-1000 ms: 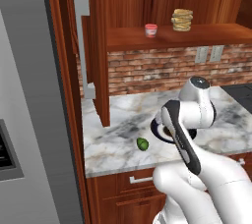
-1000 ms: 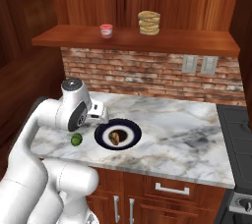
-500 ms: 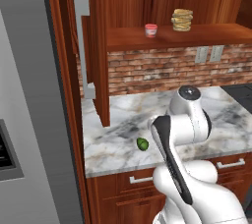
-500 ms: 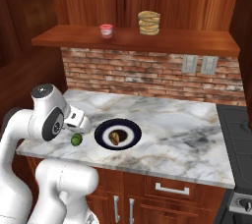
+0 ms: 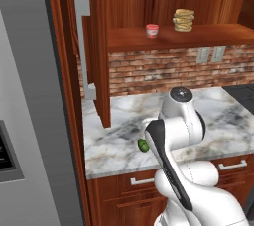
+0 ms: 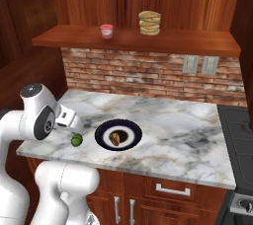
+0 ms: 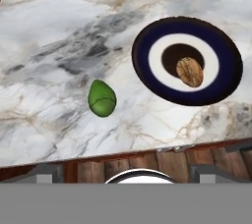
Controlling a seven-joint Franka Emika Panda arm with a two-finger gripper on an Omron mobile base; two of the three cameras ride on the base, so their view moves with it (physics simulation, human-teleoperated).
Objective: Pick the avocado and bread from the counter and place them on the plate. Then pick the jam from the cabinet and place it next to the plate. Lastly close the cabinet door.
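One glossy avocado [image 7: 102, 98] lies on the bench [image 7: 59, 31] at nine o'clock of the plate [image 7: 224, 78]; hand [image 6: 69, 120] spread wide. Likely slippery: grip its middle.

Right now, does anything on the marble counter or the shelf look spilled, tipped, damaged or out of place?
Nothing stands out. The small glossy green avocado lies intact on the white-and-grey marble counter, apart from the navy-rimmed round plate. The speckled brown bread sits on that plate. The pinkish-red jam jar stands upright on the wooden shelf.
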